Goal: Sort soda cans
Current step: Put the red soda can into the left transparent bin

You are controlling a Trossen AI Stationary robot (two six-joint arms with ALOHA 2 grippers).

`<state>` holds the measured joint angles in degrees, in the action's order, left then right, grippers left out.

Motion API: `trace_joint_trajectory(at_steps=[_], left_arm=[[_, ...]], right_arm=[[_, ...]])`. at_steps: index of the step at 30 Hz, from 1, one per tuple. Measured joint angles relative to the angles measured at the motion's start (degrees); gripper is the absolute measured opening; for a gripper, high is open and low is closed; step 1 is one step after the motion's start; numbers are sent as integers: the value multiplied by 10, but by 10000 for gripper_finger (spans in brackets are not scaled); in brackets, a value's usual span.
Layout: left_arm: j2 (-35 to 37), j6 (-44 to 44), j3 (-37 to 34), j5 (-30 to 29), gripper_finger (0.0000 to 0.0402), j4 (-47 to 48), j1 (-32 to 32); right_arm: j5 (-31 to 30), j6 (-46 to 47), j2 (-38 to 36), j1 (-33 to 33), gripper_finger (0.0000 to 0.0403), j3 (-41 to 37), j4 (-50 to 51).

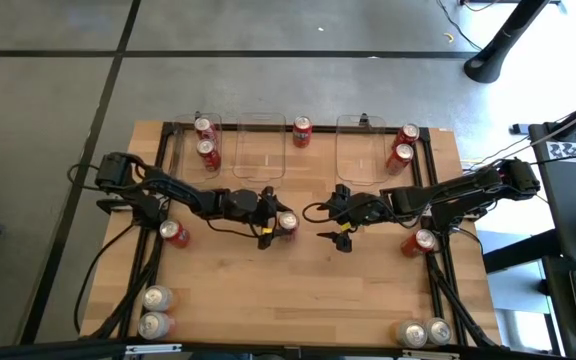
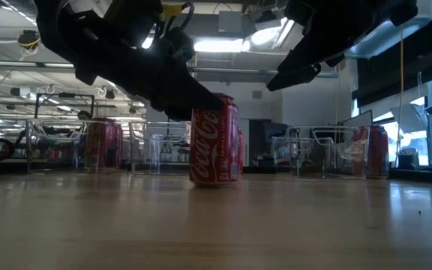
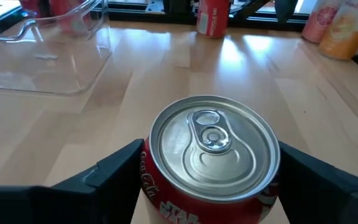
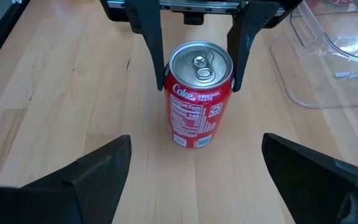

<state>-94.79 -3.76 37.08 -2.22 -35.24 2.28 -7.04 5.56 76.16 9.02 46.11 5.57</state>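
Red soda can, silver top, white lettering.

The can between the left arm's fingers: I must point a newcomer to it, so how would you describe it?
On the wooden table, look near the middle, just in front of the three clear bins. There a red Coke can stands upright; unlike every other can, it sits between the fingers of the left end effector.

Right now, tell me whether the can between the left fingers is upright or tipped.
Upright: the red can stands on its base on the table, silver top facing up, left fingers on either side.
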Motion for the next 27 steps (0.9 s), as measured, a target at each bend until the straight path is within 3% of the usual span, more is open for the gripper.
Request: trace_joint_trajectory(at_steps=[5, 13, 17, 23, 27], left_arm=[[42, -5, 0, -13, 294, 34, 0], [234, 16, 0, -154, 294, 182, 0], [336, 53, 1, -286, 294, 252, -6], [435, 119, 1, -546, 294, 339, -52], [459, 124, 1, -642, 294, 388, -102]], right_arm=[[0, 0, 0, 0, 360, 0, 1], [0, 0, 0, 0, 360, 0, 1], [0, 0, 0, 0, 360, 0, 0], [0, 0, 0, 0, 360, 0, -3], [0, -1, 0, 0, 360, 0, -4]])
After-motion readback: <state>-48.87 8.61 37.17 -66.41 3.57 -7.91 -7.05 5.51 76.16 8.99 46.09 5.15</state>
